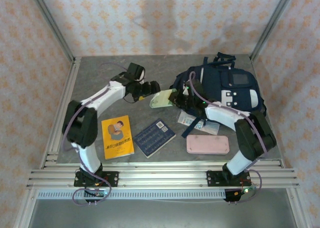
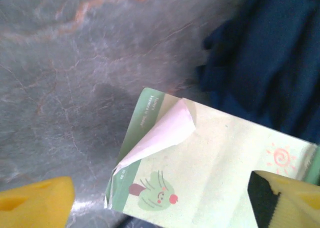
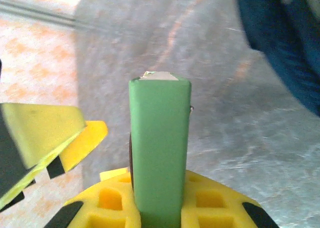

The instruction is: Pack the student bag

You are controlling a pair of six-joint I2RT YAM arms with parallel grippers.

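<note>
The student bag [image 1: 227, 88], a navy backpack with white trim, lies at the back right of the table; its dark blue fabric [image 2: 270, 63] also shows in the left wrist view. A pale green notepad [image 1: 161, 99] with a curled top page [image 2: 165, 133] hangs just left of the bag. My right gripper [image 1: 176, 99] is shut on the notepad's edge, the green spine [image 3: 160, 148] standing between its yellow pads [image 3: 215, 205]. My left gripper [image 1: 150, 89] is open, with its yellow fingertips [image 2: 32, 203] just left of the notepad and apart from it.
An orange book [image 1: 117, 137], a navy book [image 1: 154, 137] and a pink pencil case [image 1: 208, 144] lie on the grey table near the front. A clear packet [image 1: 197, 122] sits under my right arm. Metal frame rails border the table.
</note>
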